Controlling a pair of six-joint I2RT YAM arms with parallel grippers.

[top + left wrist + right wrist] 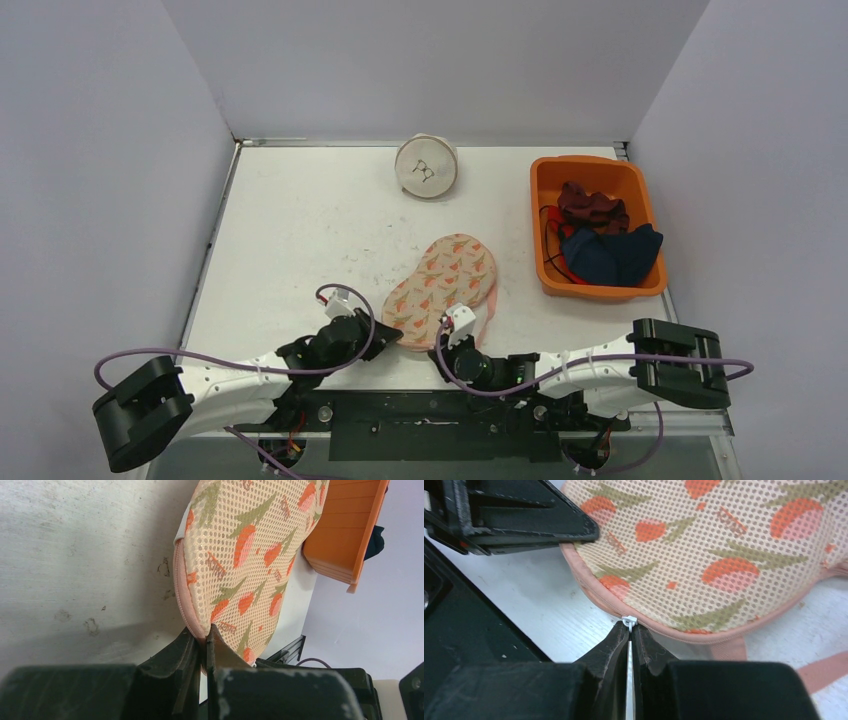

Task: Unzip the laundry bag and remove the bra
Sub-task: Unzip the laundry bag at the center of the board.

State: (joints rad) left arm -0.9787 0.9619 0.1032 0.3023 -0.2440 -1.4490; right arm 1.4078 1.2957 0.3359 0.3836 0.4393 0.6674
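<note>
Unzipping is in hand: the left gripper [206, 632] has its jaws pinched on the pink trim [182, 595] of the peach flower-print mesh laundry bag [445, 285] lying on the white surface [300, 220], while the right gripper [630, 630] clamps the small white zipper pull [629, 621], which likely must next be drawn along the seam.

Peach laundry bag [446, 285], orange-flower print, pink edging, white zipper pull [629, 621]; orange bin [585, 161]; clothes [600, 240] look maroon and navy.
</note>
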